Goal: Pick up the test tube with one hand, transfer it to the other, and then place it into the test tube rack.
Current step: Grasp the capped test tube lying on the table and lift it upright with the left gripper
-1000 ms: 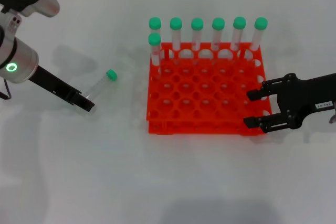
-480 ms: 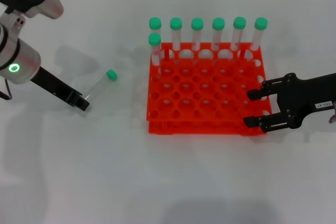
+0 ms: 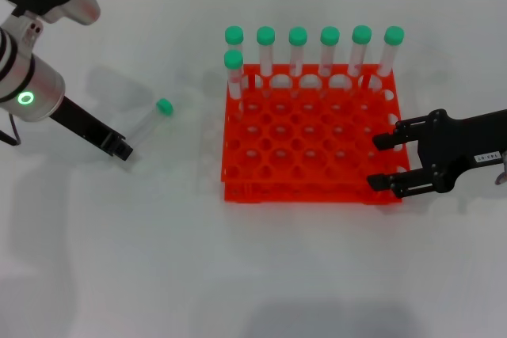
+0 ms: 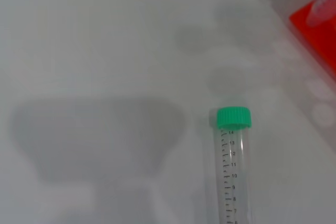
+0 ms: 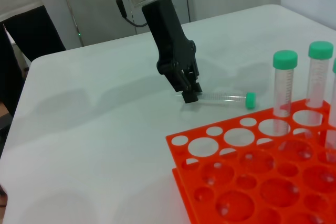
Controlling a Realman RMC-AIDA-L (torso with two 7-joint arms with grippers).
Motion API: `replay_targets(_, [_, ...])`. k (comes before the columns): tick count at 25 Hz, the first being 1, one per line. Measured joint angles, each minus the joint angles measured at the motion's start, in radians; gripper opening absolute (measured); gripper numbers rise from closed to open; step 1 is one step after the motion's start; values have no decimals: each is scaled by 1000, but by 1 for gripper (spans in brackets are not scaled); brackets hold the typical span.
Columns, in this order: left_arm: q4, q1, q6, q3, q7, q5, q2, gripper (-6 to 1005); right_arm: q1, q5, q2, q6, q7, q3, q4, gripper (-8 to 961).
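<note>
The test tube point(image 3: 147, 123) is slender and clear with a green cap, and lies low over the white table left of the orange-red rack point(image 3: 310, 165). My left gripper point(image 3: 121, 150), on the arm with the green ring, is shut on the tube's tapered end; the cap points toward the rack. The right wrist view shows this grip point(image 5: 190, 96) and the tube point(image 5: 223, 97). The left wrist view shows the tube point(image 4: 233, 171) and a rack corner point(image 4: 320, 30). My right gripper point(image 3: 382, 162), with the white label, is open and empty at the rack's right front edge.
Several green-capped tubes point(image 3: 297, 45) stand in the rack's back row, with one more in the second row at the left. They also show in the right wrist view point(image 5: 285, 85). A dark-clothed person point(image 5: 31, 35) stands beyond the table's far edge.
My left gripper has hardly moved, and the tube is in about the same place. The right gripper has not moved.
</note>
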Motion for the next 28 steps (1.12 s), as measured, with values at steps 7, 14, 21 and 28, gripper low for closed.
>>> replay_targets(7, [129, 40, -30, -21, -3, -47, -17, 192, -5, 0, -1, 1, 6, 9, -1, 673])
replay_targets(14, [432, 236, -192, 33, 175, -342, -41, 192, -3, 23, 0, 1, 3, 4, 2, 673])
replay_targets(21, [365, 306, -237, 27, 563, -857, -27, 192, -3, 54, 0, -7, 2, 0, 3, 673])
replay_targets(28, [-10, 140, -42, -46, 755, -1068, 74, 192, -6, 109, 1, -10, -6, -3, 3, 673])
